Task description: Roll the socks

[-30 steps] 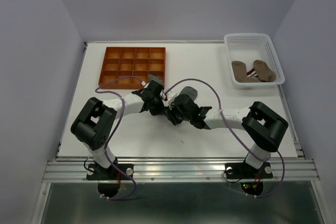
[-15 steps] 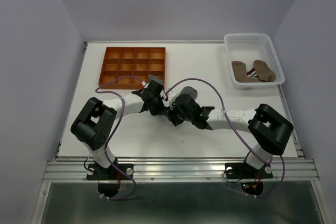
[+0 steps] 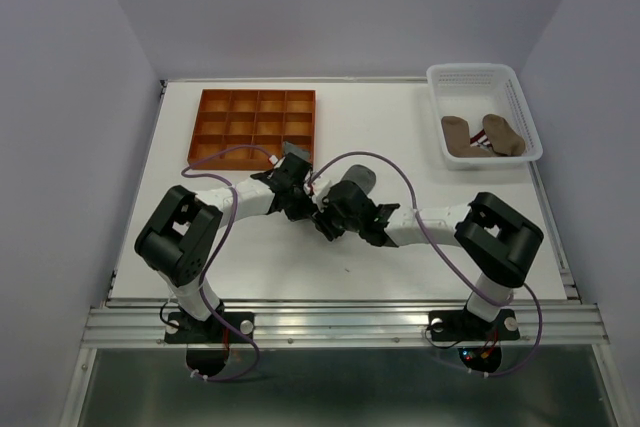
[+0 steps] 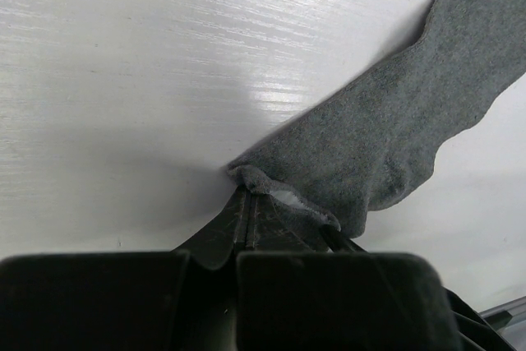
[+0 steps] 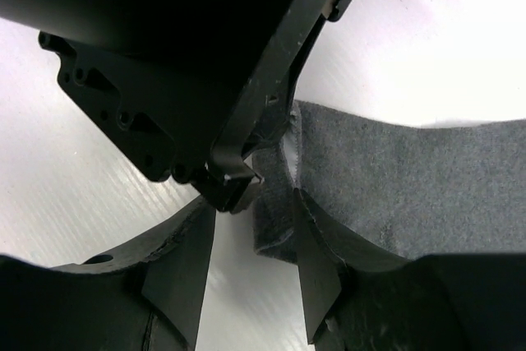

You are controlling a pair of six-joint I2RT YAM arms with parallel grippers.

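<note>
Since a second ago my right arm's elbow has swung out and come back, and the right gripper [image 3: 326, 221] has crept a touch closer to the left gripper [image 3: 304, 205] at mid-table; nothing else has shifted.

I count one grey sock [image 4: 394, 121] in play, two tan socks [image 3: 458, 137] in the white basket [image 3: 470, 71] at the far right corner with a red-and-white striped bit between them, and one orange divided tray [image 3: 203, 127] at far left.

The grey sock lies flat on the table [image 3: 200, 237] between the two grippers, just near of the tray's right corner. From the left wrist its long axis runs diagonally, from the pinched end at my fingertips up to the right.

The left gripper is clamped tight on that end, fabric bunched between the closed jaws. The right gripper [image 5: 255, 211] stands about half apart, straddling the sock's folded edge [image 5: 275, 228] right beside the left fingertips; bare table shows between its left finger and the cloth, so it has no grip.
</note>
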